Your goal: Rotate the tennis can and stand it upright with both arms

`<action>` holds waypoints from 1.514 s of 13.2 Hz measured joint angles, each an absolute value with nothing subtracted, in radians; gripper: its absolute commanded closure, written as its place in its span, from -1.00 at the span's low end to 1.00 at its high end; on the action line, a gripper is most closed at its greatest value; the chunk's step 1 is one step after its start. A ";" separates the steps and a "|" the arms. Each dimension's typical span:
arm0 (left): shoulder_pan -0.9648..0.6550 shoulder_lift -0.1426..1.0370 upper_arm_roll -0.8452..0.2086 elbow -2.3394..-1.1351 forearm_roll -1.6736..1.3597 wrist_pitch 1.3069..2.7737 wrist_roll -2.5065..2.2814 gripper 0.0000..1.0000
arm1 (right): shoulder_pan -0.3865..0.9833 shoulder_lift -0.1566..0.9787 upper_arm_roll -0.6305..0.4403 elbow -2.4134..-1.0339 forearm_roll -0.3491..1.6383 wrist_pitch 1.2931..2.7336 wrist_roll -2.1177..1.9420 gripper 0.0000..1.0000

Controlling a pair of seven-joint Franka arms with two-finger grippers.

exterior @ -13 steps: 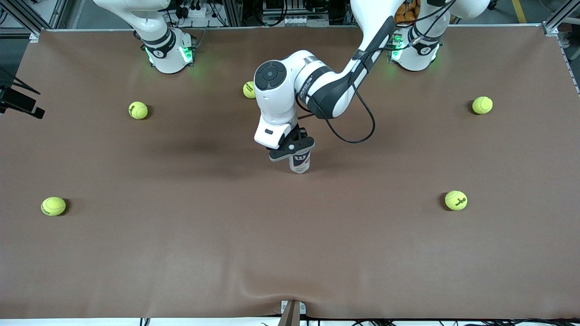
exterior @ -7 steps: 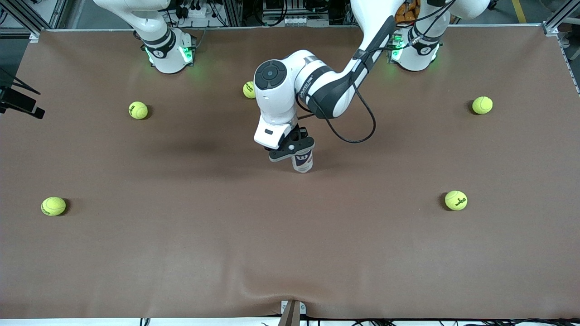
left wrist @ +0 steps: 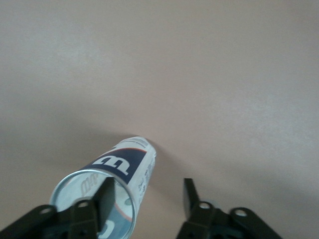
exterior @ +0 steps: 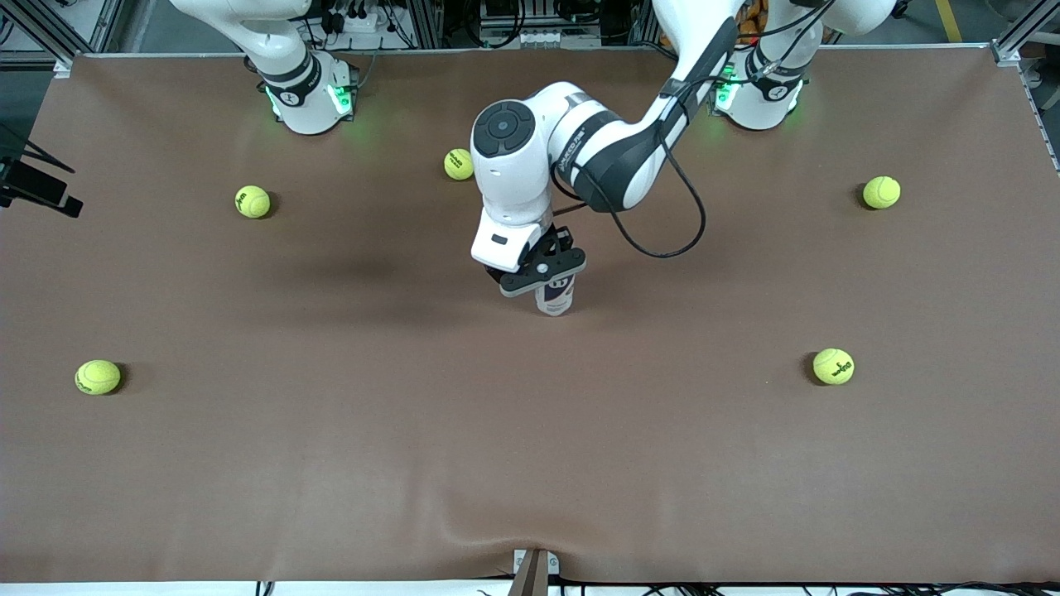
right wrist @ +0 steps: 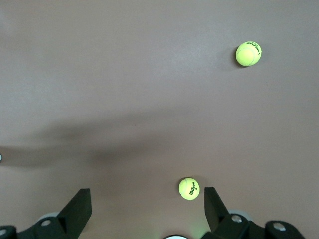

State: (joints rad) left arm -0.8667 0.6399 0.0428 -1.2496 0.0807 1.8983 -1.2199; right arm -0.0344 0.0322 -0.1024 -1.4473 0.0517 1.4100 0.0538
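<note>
The tennis can (exterior: 556,300), white and navy with a "W" logo, stands on its end in the middle of the brown table. My left gripper (exterior: 542,273) hangs just over its top, open, with nothing between the fingers. In the left wrist view the tennis can (left wrist: 127,167) lies below one finger (left wrist: 106,191), and the left gripper (left wrist: 148,189) has its other finger well apart from it. The right gripper (right wrist: 147,195) is open and empty, high over the table; in the front view that arm's base (exterior: 308,93) and, at the left edge, its fingers show.
Several yellow-green tennis balls lie scattered: one (exterior: 458,164) close to the left arm's elbow, one (exterior: 252,201) near the right arm's base, others (exterior: 881,192) (exterior: 833,366) (exterior: 98,377) toward the table's ends. The right wrist view shows two balls (right wrist: 248,53) (right wrist: 189,188).
My left gripper has opened off the tennis can and its wrist has lifted a little; the can stays standing where it was. The right arm has not moved.
</note>
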 measured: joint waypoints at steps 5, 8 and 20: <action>-0.833 0.572 0.044 -1.241 0.081 1.827 -1.185 -1.00 | -0.034 0.032 -0.102 -1.447 0.052 1.410 0.054 -1.00; -0.769 0.530 0.045 -1.240 0.082 1.799 -1.101 -1.00 | -0.034 0.032 -0.101 -1.447 0.052 1.409 0.054 -1.00; -0.385 0.415 0.049 -1.238 0.082 1.688 -0.449 -1.00 | -0.036 0.032 -0.105 -1.448 0.049 1.409 -0.093 -1.00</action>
